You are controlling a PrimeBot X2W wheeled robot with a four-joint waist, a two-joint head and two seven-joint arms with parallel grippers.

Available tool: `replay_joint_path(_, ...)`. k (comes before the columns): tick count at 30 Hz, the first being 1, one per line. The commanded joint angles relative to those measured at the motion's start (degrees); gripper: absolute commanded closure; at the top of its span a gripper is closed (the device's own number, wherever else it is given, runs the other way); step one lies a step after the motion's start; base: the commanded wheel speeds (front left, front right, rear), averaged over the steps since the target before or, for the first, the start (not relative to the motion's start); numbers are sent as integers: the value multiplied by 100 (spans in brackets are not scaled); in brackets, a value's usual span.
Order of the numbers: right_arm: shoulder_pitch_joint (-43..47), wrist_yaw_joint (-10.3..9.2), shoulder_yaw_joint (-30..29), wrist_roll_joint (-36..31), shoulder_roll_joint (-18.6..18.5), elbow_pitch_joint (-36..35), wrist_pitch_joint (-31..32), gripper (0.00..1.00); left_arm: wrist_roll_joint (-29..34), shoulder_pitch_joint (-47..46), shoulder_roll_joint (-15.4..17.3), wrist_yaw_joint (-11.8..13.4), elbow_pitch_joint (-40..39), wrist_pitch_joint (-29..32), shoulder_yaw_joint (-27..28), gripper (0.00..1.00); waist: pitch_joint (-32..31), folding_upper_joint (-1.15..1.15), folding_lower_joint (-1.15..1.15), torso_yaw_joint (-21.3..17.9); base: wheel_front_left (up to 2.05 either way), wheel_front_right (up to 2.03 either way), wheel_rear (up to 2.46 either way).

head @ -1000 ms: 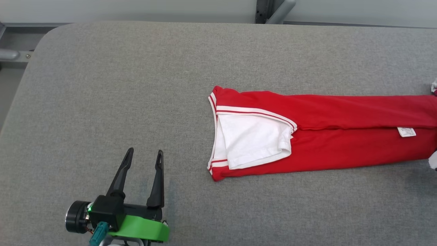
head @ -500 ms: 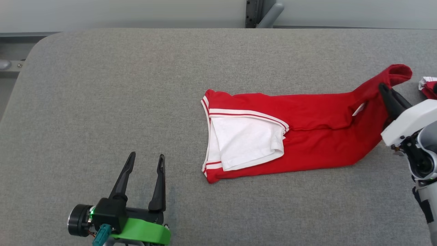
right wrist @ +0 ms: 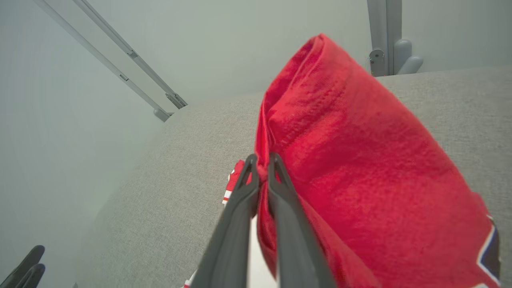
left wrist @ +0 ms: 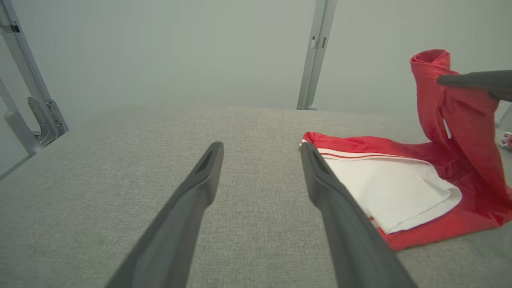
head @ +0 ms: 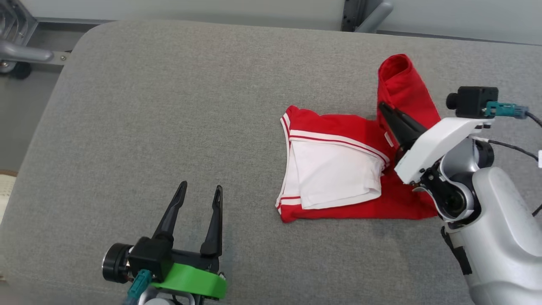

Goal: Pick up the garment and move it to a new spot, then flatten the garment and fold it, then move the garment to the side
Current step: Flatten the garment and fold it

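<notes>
— Where does the garment sit relative to your pincers?

— I have the right pincer (head: 383, 106) clamped on the red garment (head: 338, 125), both fingers pressed together with a fold of cloth pinched between them. That end of the cloth stands up off the table (head: 169, 106) in a loose roll above the fingertips (on the right wrist camera it drapes to the right of the fingers). The rest lies flat on the table, right of the table's middle, with a white panel (head: 334, 173) on top, edged in red and white stripes.

— And the other one?

— My left pincer (head: 200, 187) is low over the near part of the table, left of the table's middle. Its fingers are spread apart with nothing between them. The garment's striped edge lies well apart from it, to its right.

— Count for me.

— Two garments, two pincers, one table.
</notes>
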Motion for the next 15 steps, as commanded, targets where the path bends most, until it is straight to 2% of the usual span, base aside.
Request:
replay_joint_path(1, -79, 0, 85, -10, 87, 88, -27, 100, -45, -120, -3, 6, 23, -15, -27, 0, 123, 0, 0, 231, 0, 0, 0)
replay_joint_path(8, -101, 0, 487, 55, 303, 484, -8, 100, -183, -214, -4, 72, 71, -15, -147, 0, 195, 0, 0, 517, 0, 0, 0)
replay_joint_path(15, -86, 0, 778, 241, 410, 679, -134, 100, -214, -177, -4, 108, 116, -15, -172, 0, 193, 0, 0, 600, 0, 0, 0)
